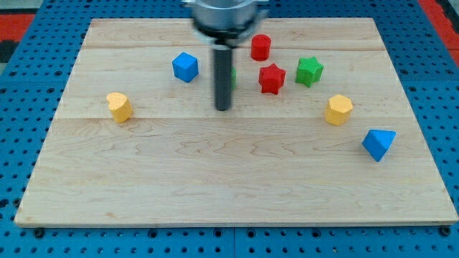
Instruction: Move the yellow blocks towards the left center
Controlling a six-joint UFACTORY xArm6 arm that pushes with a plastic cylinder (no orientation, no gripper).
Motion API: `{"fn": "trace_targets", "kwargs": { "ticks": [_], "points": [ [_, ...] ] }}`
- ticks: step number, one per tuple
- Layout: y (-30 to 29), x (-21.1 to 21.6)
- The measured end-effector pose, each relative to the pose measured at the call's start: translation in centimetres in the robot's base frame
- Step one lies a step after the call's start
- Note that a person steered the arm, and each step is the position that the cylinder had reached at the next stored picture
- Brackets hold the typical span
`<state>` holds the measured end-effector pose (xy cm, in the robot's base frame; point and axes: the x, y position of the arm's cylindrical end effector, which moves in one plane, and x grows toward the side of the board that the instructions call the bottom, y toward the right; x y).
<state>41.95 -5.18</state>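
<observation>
Tip (224, 109) mid-table (215, 179), no pincer fitted. Yellow blocks: one (119, 107) left centre, one (338, 110) right. Risk, I judge: my sweep knocks red star (272, 78) or glances off.

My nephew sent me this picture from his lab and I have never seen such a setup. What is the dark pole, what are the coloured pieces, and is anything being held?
The dark pole is the end of a robot arm; it grips nothing and only pushes blocks by sliding my tip along the wooden board. There is one camera, looking down at the board from the front.

On the board lie a yellow block at the view's left, a blue cube, a red cylinder, a red star, a green star, a yellow hexagon block and a blue block at the right. Something green peeks out behind the rod. My tip touches no block.
</observation>
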Motion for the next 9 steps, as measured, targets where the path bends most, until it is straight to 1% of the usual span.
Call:
{"fn": "trace_targets", "kwargs": {
  "ticks": [1, 2, 3, 4, 5, 6, 7, 8, 9],
  "points": [
    [-3.5, -2.7],
    [-4.1, -6.1],
    [-3.2, -8.1],
    [-4.8, -8.2],
    [-11.0, -8.2],
    [-15.5, -6.2],
    [-17.2, -2.3],
    [-17.1, 2.0],
    [-13.7, 2.8]
  ]
}}
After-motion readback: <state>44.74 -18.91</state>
